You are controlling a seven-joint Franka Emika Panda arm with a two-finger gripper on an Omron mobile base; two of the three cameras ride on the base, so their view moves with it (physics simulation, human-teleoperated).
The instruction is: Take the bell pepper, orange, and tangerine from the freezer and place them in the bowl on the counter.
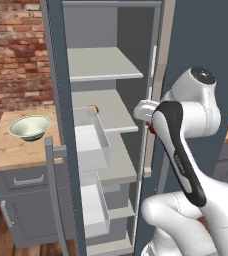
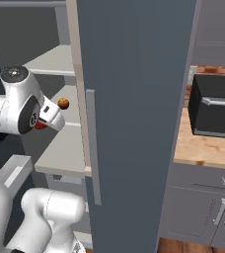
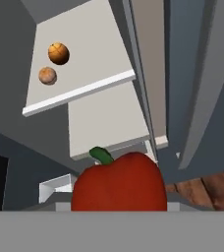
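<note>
The red bell pepper [image 3: 119,182] with its green stem sits right at the camera in the hand view, and my gripper [image 2: 42,123] is shut on it, in front of the open freezer [image 1: 56,75]. A sliver of the pepper [image 1: 151,129] peeks out behind my forearm. Two round orange-brown fruits, one brighter [image 3: 58,53] and one paler [image 3: 47,75], lie side by side on a middle freezer shelf [image 3: 84,69]. They are the orange and the tangerine; I cannot tell which is which. The pale green bowl [image 1: 30,131] stands empty on the wooden counter [image 1: 11,150] left of the freezer.
The freezer's dark door [image 2: 134,99] stands open on my left. Two translucent bins, an upper one [image 1: 91,140] and a lower one [image 1: 93,205], are mounted on the inside of the open door. A black microwave [image 2: 215,111] sits on the right counter.
</note>
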